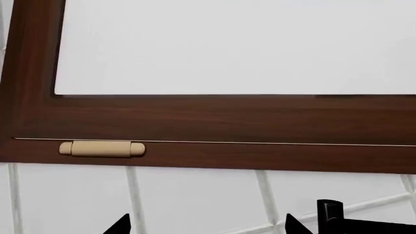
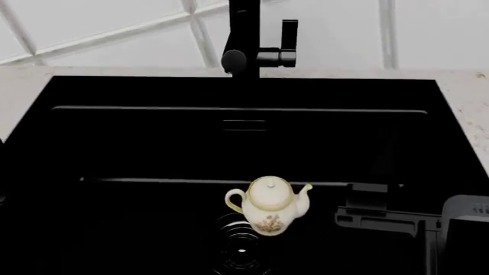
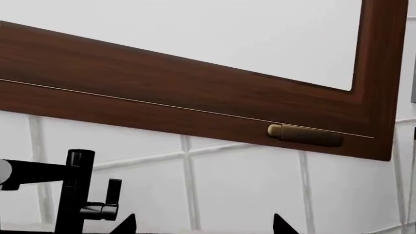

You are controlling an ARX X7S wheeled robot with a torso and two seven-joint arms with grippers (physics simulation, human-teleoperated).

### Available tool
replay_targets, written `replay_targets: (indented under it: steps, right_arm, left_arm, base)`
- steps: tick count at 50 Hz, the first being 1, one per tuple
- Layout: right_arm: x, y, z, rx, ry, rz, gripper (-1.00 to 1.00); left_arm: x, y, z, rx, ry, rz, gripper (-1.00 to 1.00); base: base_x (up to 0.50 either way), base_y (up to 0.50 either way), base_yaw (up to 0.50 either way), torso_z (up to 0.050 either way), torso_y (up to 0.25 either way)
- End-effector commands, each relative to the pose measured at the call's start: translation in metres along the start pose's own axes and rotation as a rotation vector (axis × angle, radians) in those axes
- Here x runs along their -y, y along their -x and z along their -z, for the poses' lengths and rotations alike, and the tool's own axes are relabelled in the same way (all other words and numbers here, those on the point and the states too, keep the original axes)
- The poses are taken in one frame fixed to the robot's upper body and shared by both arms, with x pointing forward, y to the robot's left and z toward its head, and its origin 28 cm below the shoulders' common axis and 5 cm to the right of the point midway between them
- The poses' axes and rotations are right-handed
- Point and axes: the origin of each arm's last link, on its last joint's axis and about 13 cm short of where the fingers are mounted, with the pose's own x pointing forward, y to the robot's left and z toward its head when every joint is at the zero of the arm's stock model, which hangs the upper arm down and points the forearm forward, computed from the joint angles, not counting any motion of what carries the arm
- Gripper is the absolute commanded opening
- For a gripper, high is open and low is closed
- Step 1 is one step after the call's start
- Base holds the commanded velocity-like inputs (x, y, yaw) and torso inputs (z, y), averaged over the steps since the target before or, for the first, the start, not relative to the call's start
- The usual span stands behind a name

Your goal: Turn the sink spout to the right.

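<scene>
The sink [image 2: 91, 137], a broad glossy black basin, is filling most of the head view, with pale marble counter [image 2: 23, 86] showing at its back corners and white tiled wall [image 2: 114, 28] rising behind. Above that wall, both wrist views are looking at a dark wooden window frame [image 1: 195, 122] with a brass hinge [image 1: 102, 148] on its lower rail.

The right gripper [image 2: 370, 197] is sitting low at the basin's right side, its boxy black body reaching in from the lower right corner of the head view. In its own wrist view only two dark fingertips [image 3: 123, 225] are poking into the picture with a wide gap between them, holding nothing. The left gripper [image 1: 208, 226] is showing the same way: two tips well apart, nothing between them; I cannot make it out in the head view.

The sink spout [image 2: 243, 34] is standing at the middle of the basin's back rim, its tube arm pointing forward over the sink, the small lever handle [image 2: 289, 34] on its right side. Open room is lying between it and the right gripper.

A cream teapot [image 2: 269, 203] is sitting in the basin just beside the round drain [image 2: 240, 249], left of the right gripper and apart from it.
</scene>
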Motion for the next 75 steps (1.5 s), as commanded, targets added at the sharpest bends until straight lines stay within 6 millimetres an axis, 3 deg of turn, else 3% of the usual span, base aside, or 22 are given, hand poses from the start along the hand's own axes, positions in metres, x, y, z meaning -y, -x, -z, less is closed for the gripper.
replay_targets:
  steps: [1,27,51,52,54,75]
  right_arm:
    - [0.001,-0.001,0.000,-0.001,0.000,0.005,1.00]
    - [-0.002,0.000,0.002,-0.027,-0.001,0.012,1.00]
    - [-0.036,-0.008,-0.015,-0.045,-0.095,-0.157,1.00]
    - [-0.051,-0.011,-0.025,-0.073,-0.128,-0.236,1.00]
    - [-0.055,-0.011,-0.027,-0.082,-0.120,-0.246,1.00]
    - [-0.079,-0.013,-0.041,-0.097,-0.139,-0.340,1.00]
  left_arm:
    - [0.000,-0.001,0.000,0.001,-0.001,0.002,1.00]
    - [0.000,0.001,0.001,-0.005,0.009,0.001,1.00]
    - [0.002,-0.001,0.005,-0.017,0.004,0.007,1.00]
    - [0.003,0.000,0.007,-0.022,0.017,0.010,1.00]
    - [0.003,0.000,0.007,-0.022,0.015,0.012,1.00]
    - [0.005,-0.002,0.005,-0.015,0.010,0.017,1.00]
  base:
    - [0.34,0.00,0.00,0.000,0.000]
    - [0.12,0.00,0.00,0.000,0.000]
    - [0.00,0.00,0.00,0.000,0.000]
    - [0.00,0.00,0.00,0.000,0.000]
    - [0.00,0.00,0.00,0.000,0.000]
    - [0.00,0.00,0.00,0.000,0.000]
